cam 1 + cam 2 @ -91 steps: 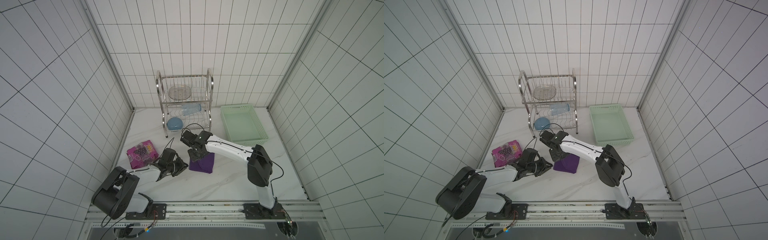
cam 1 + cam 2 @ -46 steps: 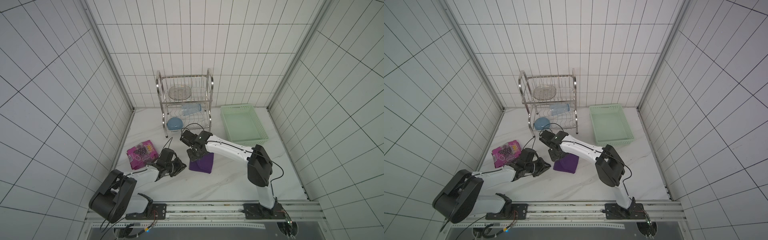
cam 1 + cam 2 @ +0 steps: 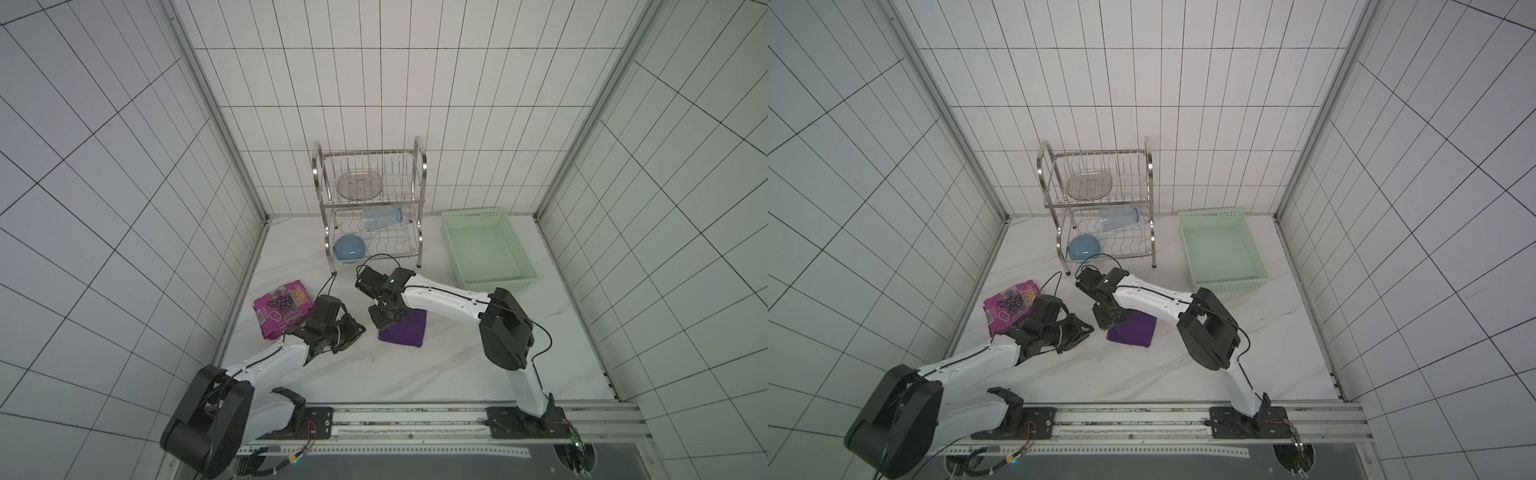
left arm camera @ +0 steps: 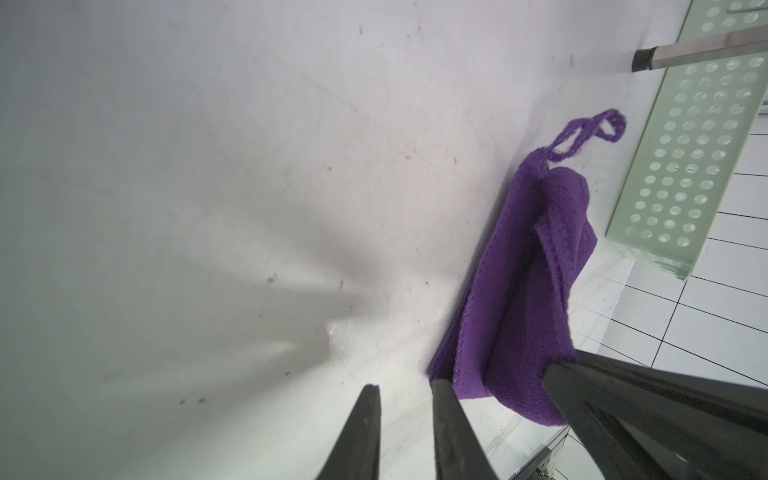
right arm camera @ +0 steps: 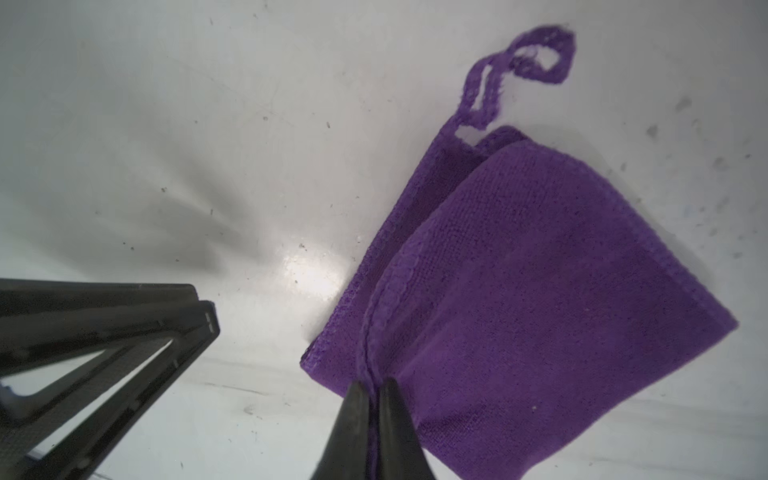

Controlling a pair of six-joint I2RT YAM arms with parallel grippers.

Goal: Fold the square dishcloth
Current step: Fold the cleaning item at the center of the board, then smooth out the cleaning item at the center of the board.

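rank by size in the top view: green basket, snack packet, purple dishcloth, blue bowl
1. green basket
2. snack packet
3. dishcloth, folded and partly hidden
4. blue bowl, though farther from the camera

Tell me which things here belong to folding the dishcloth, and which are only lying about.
For the job: square dishcloth, right gripper at its hem, left gripper near it.
Lying about: snack packet, dish rack with blue bowl and bottle, green basket.

Both top views look down from high above my table [image 3: 374, 374]; my wrist cameras sit close, sharing the cloth [image 4: 519, 291].
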